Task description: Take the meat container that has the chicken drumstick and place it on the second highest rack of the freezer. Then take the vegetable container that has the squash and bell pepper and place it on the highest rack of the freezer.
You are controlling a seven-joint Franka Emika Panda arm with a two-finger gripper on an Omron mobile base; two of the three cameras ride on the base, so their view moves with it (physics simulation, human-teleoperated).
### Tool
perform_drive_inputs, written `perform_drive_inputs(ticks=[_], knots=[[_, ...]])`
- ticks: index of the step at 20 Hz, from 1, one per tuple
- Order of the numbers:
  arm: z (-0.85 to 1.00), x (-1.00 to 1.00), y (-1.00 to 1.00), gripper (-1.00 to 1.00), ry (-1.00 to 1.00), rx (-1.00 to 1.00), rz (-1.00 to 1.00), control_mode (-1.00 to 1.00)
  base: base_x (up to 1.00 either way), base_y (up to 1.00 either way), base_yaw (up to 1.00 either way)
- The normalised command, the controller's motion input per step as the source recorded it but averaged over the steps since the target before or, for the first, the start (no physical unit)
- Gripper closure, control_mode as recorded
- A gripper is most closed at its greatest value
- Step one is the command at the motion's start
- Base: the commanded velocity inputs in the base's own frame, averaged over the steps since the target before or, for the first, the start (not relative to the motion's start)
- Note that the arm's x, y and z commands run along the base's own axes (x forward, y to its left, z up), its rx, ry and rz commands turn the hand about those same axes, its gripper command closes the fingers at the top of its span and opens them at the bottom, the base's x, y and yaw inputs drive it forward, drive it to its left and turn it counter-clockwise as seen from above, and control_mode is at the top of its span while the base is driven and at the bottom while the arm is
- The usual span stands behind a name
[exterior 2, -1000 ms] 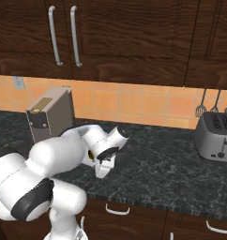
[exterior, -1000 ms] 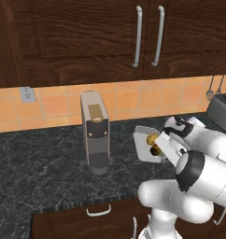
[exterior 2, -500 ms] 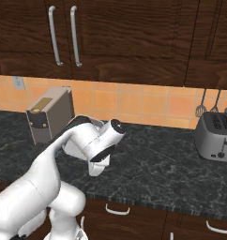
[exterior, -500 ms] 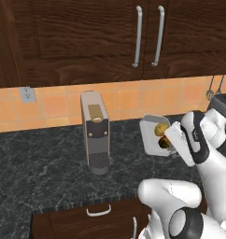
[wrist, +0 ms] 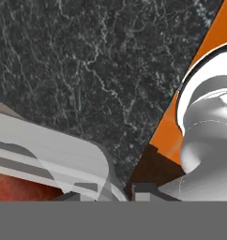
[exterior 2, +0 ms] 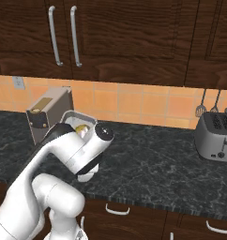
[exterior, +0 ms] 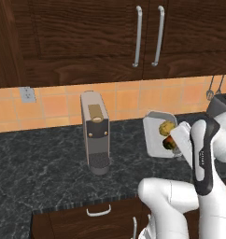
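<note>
The white arm fills the foreground of both base views, bent back toward its own body, and at its end it carries a shallow grey tray [exterior: 158, 133] lifted clear of the dark stone counter [exterior: 40, 163] and tipped steeply, so its open face turns toward the left base camera. The gripper [exterior: 180, 140] sits at the tray's right edge, mostly hidden by the wrist; the fingers themselves cannot be made out, but since the tray hangs in the air at that spot, it is most likely clamped on the rim. Inside the tray lie a bumpy yellow squash [exterior: 167, 126] and, just below it, a reddish bell pepper [exterior: 169, 142], both against the side nearest the gripper, probably slid there by the tilt. In the hand view the tray's grey rim [wrist: 64, 159] curves across the lower left with a red patch beneath it. This looks like the vegetable container being carried toward the freezer. To the left of the tray a coffee machine [exterior: 95, 133] stands on the counter. Farther back run the orange tiled wall [exterior: 54, 105] and the dark wood cabinets [exterior: 87, 37]; well to the right of the tray stands a toaster [exterior 2: 216, 136].
</note>
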Motion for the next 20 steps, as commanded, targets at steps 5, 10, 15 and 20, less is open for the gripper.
perform_drive_inputs(ticks=[5,10,15,20], knots=[[0.61,-0.29,0.13,1.00,0.10,-0.08,-0.04,-1.00,0.00,0.00,0.00],[0.65,-0.55,0.00,1.00,0.01,-0.07,-0.09,-1.00,0.00,0.00,0.00],[0.58,-0.43,0.00,1.00,0.00,-0.05,-0.08,-1.00,0.00,0.00,0.00],[0.00,0.00,0.00,1.00,0.00,0.00,0.00,1.00,-0.77,-0.30,-0.07]])
